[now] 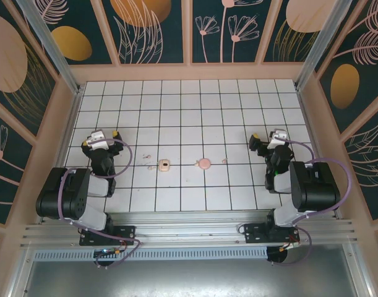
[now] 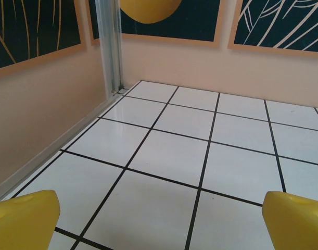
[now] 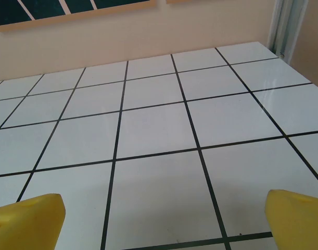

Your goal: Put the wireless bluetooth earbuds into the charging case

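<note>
Left pincer (image 1: 103,137) and right pincer (image 1: 270,137) both spread wide and empty at mid-left and mid-right; charging case (image 1: 164,164) sits centre frame on the bench (image 1: 189,111), one earbud (image 1: 148,167) just left of it, second earbud (image 1: 224,161) further right, so I'd pinch the tiny near bud by its sides, coming in low and slow.

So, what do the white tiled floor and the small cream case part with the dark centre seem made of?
The white tiled floor looks like glossy ceramic or laminate: light reflects off it. The small cream case part with the dark centre is probably smooth plastic, given its rounded shape; too small to confirm.
</note>
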`<action>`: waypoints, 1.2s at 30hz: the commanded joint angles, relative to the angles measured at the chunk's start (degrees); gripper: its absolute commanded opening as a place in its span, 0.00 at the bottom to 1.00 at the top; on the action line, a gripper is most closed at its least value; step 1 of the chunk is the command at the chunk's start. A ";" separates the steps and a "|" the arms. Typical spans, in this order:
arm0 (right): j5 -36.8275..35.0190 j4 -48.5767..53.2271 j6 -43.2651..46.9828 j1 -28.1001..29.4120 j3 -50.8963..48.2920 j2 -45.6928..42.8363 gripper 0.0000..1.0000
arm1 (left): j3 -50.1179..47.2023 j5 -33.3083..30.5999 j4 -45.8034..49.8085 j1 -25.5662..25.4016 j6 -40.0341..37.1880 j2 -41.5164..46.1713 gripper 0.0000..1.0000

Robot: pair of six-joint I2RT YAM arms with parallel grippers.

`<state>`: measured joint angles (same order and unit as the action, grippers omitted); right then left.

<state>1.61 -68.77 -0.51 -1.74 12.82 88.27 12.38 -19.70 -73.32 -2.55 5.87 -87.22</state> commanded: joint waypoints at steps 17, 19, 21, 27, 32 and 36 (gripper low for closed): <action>0.15 -1.85 -0.19 -0.36 0.98 -0.05 0.99 | -0.14 0.63 -2.09 0.38 0.70 0.08 0.99; 0.15 -1.88 -0.23 -0.38 0.98 -0.05 0.99 | -0.07 0.66 -2.03 0.44 0.73 0.04 0.99; 0.15 -1.89 -0.19 -0.46 0.99 -0.05 0.99 | -0.08 0.72 -2.01 0.39 0.72 0.05 0.99; 1.69 3.19 0.35 -0.31 3.07 -2.08 0.99 | 0.85 5.57 0.60 0.44 -1.31 1.21 0.99; 2.03 24.55 -1.35 -0.31 11.70 -9.64 0.99 | 6.14 7.51 14.80 0.41 -2.09 7.06 0.98; 2.78 50.44 -7.19 0.68 24.35 -13.47 0.99 | 15.67 10.29 35.78 0.35 2.80 13.39 0.90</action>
<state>3.42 -39.27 -2.85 -1.69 28.97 77.41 21.80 -13.02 -53.06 -2.52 5.82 -77.97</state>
